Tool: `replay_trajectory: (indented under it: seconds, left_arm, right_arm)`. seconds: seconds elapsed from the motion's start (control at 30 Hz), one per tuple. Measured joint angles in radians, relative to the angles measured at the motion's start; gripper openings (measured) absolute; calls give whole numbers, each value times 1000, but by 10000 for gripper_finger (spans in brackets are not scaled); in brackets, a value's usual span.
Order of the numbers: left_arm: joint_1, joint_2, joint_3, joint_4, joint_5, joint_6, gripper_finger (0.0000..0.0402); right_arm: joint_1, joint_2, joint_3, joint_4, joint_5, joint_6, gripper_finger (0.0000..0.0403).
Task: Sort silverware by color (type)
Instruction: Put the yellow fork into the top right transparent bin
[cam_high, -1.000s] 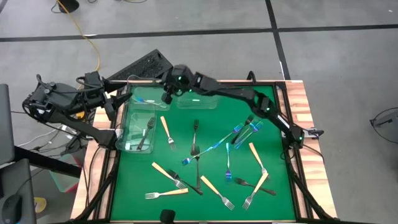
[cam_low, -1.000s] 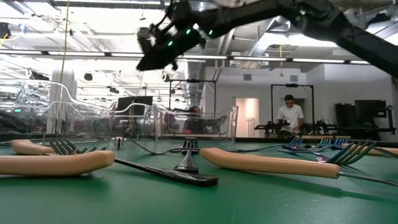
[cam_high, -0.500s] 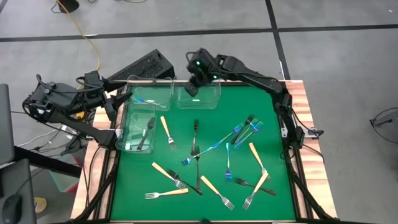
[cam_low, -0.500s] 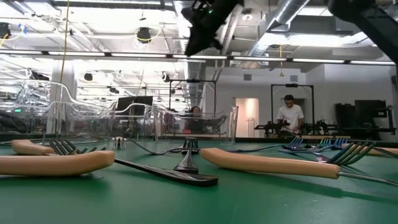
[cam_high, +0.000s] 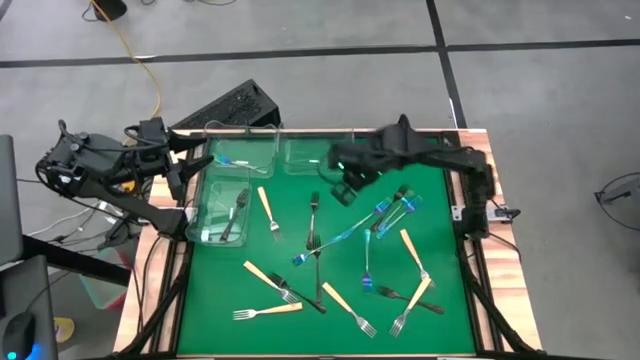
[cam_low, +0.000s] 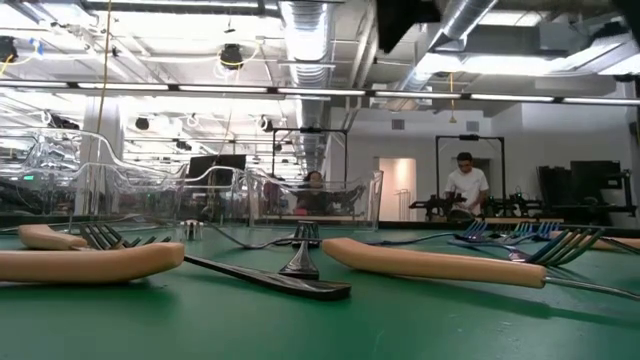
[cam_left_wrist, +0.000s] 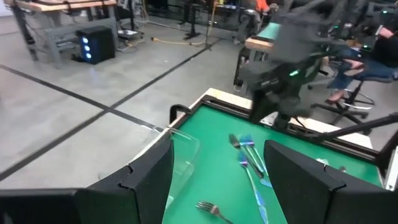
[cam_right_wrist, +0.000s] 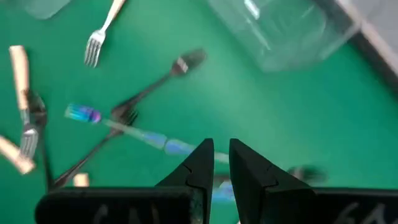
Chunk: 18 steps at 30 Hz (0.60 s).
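Silverware lies scattered on the green mat (cam_high: 440, 170): tan-handled forks (cam_high: 268, 212), blue iridescent forks (cam_high: 345, 235) and dark forks (cam_high: 313, 220). One blue fork (cam_high: 225, 160) lies in the far-left clear bin (cam_high: 262, 140). A dark fork (cam_high: 238, 212) lies in the bin (cam_high: 205, 215) just nearer than it. My right gripper (cam_high: 345, 188) hovers above the mat between the bins and the blue forks. In the right wrist view it (cam_right_wrist: 219, 155) is empty, its fingers a narrow gap apart. My left gripper (cam_high: 188, 168) waits open (cam_left_wrist: 217, 180) at the table's left edge by the bins.
A third clear bin (cam_high: 318, 157) stands at the far edge, with nothing that I can see inside. In the low view, fork handles (cam_low: 430, 262) lie close in front and bins (cam_low: 310, 205) stand behind. A person (cam_low: 466, 190) stands in the room beyond. Bare mat shows at the far right.
My right gripper has swung from above the far-left bins toward the table's right. It passed over the far edge, then came nearer, and it now hovers over the mat beside the blue forks. In the low view it has moved right and out at the top. No fork has moved.
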Motion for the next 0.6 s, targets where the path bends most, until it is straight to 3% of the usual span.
replay_trajectory:
  seconds: [0.17, 0.4, 0.6]
  left_arm:
    - [0, -8, 0, -2, 11, -5, 234]
    - [0, -24, 0, 1, 9, -5, 234]
    - [0, -33, 0, 20, 1, 4, 234]
  right_arm:
    - [76, -145, -303, 23, -26, 221, 72]
    - [162, -416, -761, 88, -159, 547, 78]
    - [240, -590, -1035, 200, -258, 714, 144]
